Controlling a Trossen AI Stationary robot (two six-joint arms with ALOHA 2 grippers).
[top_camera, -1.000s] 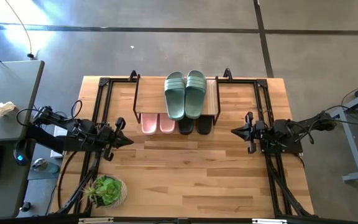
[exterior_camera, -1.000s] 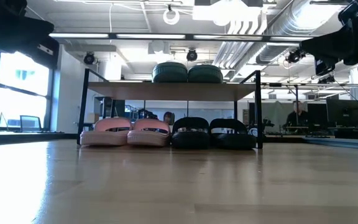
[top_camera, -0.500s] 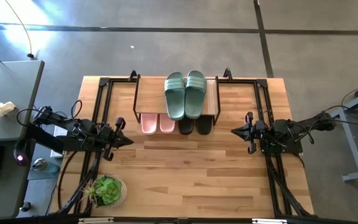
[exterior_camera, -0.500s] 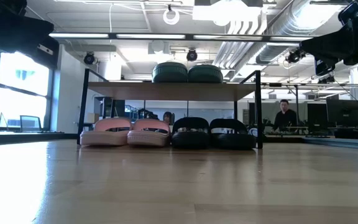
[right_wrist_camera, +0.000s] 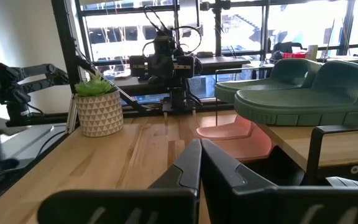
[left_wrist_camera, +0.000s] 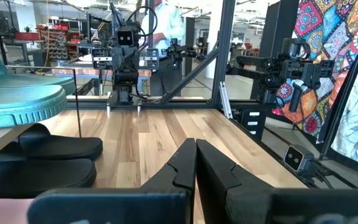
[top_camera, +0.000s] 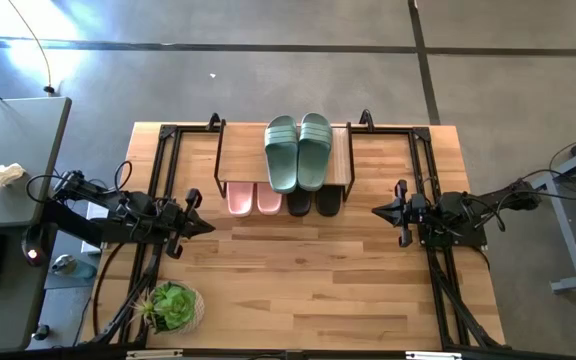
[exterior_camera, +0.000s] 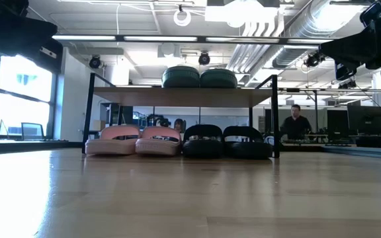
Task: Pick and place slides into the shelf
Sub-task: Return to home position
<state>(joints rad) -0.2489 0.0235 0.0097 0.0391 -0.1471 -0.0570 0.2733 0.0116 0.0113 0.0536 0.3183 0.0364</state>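
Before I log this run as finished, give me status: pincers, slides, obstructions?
Left pincer shut, empty, parked left of shelf. Right pincer shut, empty, parked right. Green slides atop shelf; pink slides and black slides beneath. Nothing blocking.

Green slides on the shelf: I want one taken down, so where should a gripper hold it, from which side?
Probably the heel, from the table's open front: the green slides jut slightly past the shelf plank's front edge, so the sole is free above and below.

Low view: person point(exterior_camera: 296, 123) in the background room is stepping leftward across the picture | High view: small light point(top_camera: 34, 254) beside the table is turning from blue to reddish
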